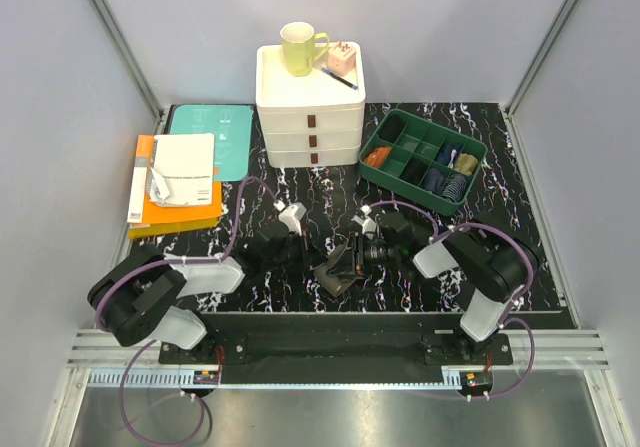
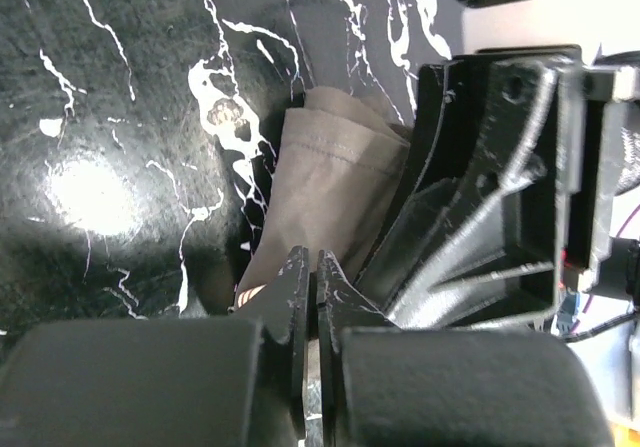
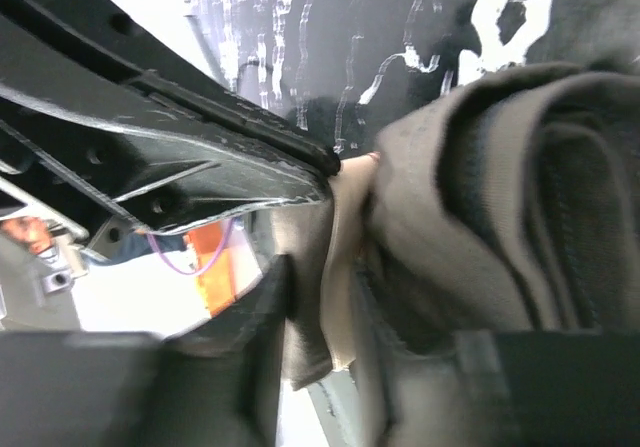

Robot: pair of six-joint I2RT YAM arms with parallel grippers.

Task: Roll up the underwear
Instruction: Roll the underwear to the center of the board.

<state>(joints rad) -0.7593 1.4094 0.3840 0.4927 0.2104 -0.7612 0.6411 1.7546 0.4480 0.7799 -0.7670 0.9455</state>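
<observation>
Underwear [image 2: 330,177] sits bunched on marbled mat [image 2: 100,87] between left hand [image 2: 310,267], pressed together, and right hand [image 3: 322,272], spread astride waistband [image 3: 345,217].

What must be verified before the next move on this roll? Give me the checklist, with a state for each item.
1. Left end effector shut: ok.
2. Dark olive-brown cloth underwear actually pinched in it: cannot tell.
3. Cloth between the right end effector fingers: ok.
4. Firm right grip: cannot tell.
5. Underwear bundle lying on the black white-veined mat, away from its edges: ok.
6. Green compartmented plastic tray apart from both end effectors: ok.
</observation>
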